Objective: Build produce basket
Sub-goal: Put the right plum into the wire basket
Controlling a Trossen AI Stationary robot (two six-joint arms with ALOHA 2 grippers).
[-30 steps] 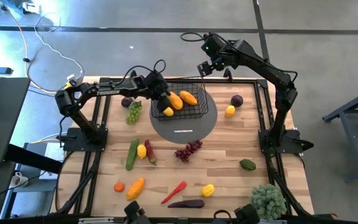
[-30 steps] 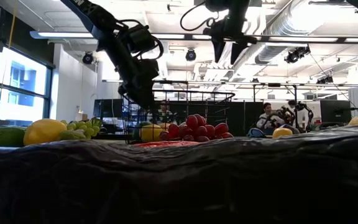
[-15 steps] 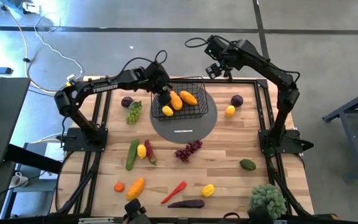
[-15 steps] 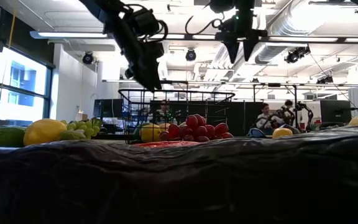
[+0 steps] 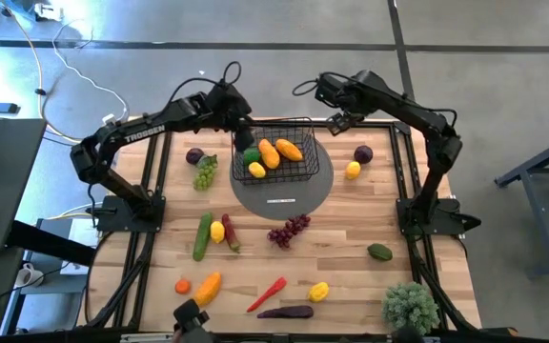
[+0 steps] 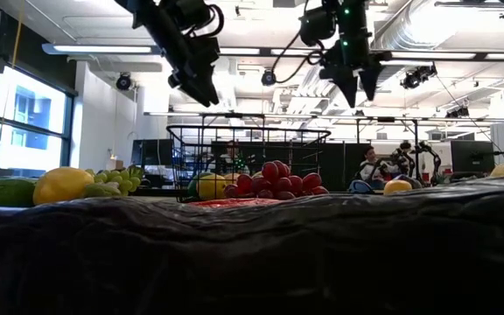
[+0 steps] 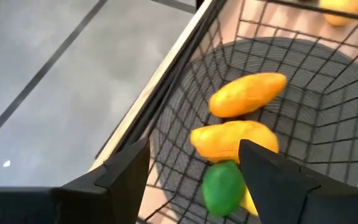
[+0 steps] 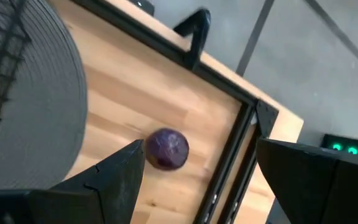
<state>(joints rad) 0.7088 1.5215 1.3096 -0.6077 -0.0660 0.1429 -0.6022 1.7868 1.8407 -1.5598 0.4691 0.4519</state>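
Basket part-filled; left gripper open, empty, above rim; right gripper open, empty, over purple fruit; risk: round fruit rolling off grasp.

Grey round mat at table's far centre. Bushy green potted plant at near right corner. People seated in room behind.

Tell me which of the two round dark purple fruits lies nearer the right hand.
The purple fruit beside the grey mat, on the right hand side; the other purple fruit lies left of the basket.
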